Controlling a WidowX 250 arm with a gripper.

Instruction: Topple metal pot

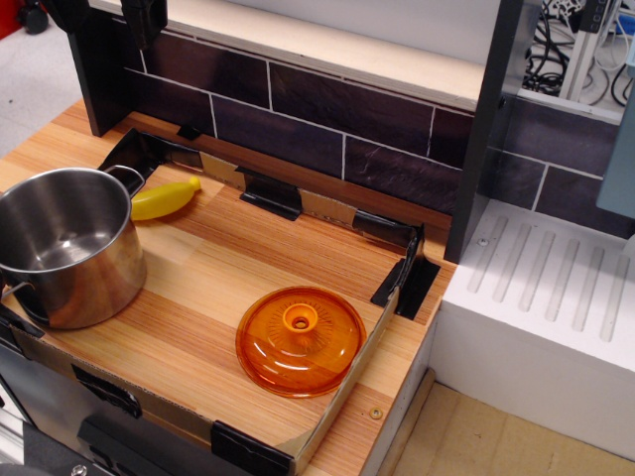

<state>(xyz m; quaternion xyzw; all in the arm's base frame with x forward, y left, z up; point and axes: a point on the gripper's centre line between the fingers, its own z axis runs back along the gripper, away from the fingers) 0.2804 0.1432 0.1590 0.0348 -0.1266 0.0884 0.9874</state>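
wooden counter | metal pot upright, left edge | yellow banana far left, beside pot | orange lid near, right of centre

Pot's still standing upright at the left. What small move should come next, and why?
Probably bring the gripper down toward the metal pot's rim on its left side. The pot stands upright, open end up, and no gripper shows near it. The board to its right, toward the orange lid, gives room to tip.
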